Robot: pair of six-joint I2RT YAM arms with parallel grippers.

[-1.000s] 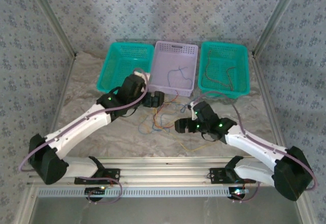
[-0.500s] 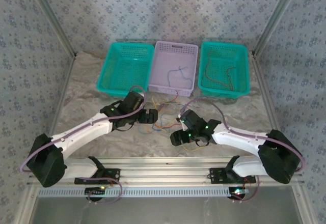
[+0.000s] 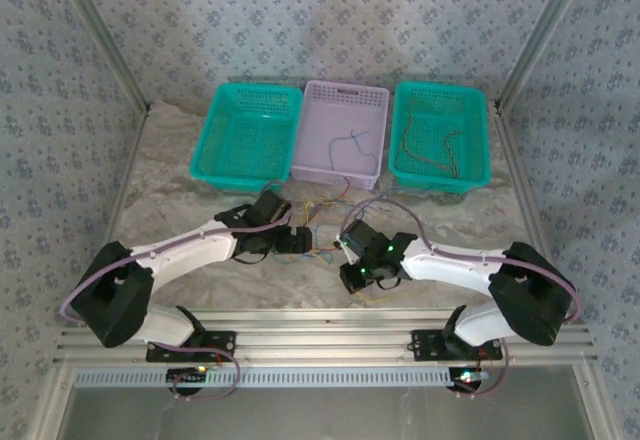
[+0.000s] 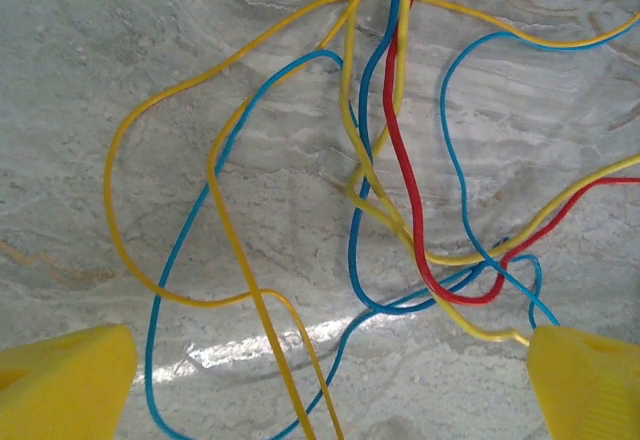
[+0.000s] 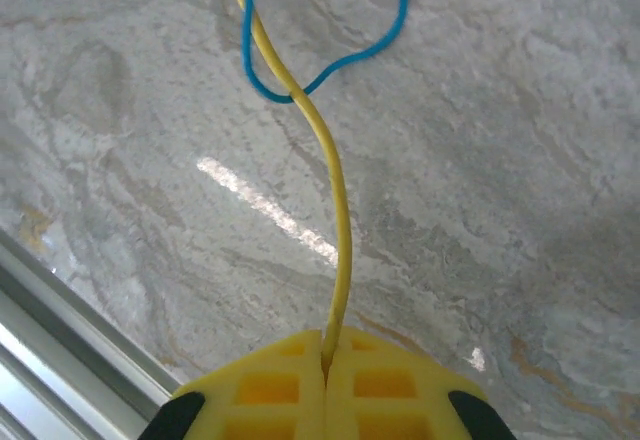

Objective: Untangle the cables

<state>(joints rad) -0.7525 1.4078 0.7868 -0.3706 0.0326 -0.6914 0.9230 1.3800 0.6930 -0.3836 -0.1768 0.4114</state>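
The cables point(image 3: 318, 222) lie as a loose tangle of yellow, red and blue wires on the marble table, between the two arms. My left gripper point(image 3: 297, 241) hovers low over the tangle's left part. In the left wrist view it point(image 4: 325, 400) is open, its yellow pads point(image 4: 62, 385) wide apart. Yellow point(image 4: 128, 160), blue point(image 4: 198, 222) and red point(image 4: 405, 160) wires cross between and beyond them. My right gripper point(image 3: 352, 276) is at the tangle's near right. Its pads point(image 5: 270, 390) are shut on a yellow cable point(image 5: 335, 210), which runs away under a blue loop point(image 5: 385, 35).
Three baskets stand in a row at the back: a teal one point(image 3: 210, 165) at left, a lilac one point(image 3: 338, 177) holding a blue wire point(image 3: 350, 141), and a teal one point(image 3: 440, 182) holding several wires. The aluminium rail point(image 3: 320, 332) point(image 5: 50, 325) runs along the near edge.
Both arms dropped low toward the tangle. The right gripper swung nearer the front edge and closed on the yellow cable. The left gripper stayed open.
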